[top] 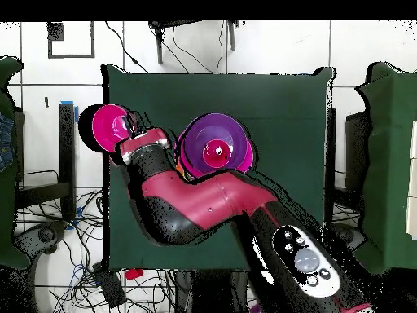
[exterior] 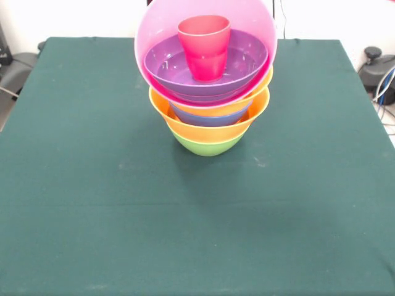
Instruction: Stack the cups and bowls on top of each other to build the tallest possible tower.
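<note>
I find no legible text, label, brand, number or sign in either view. From the front, the tower (exterior: 210, 92) shows only plain glossy colour: the pink bowl (exterior: 247, 24), the purple bowl (exterior: 247, 65), the red cup (exterior: 204, 46), the orange rims and the green base carry no print I can read. The green table cover (exterior: 92, 185) is unmarked. From overhead, the arm (top: 204, 208) bears a grey panel with round buttons (top: 308, 261) on its black section, but any symbols on them are too small for me to make out.
</note>
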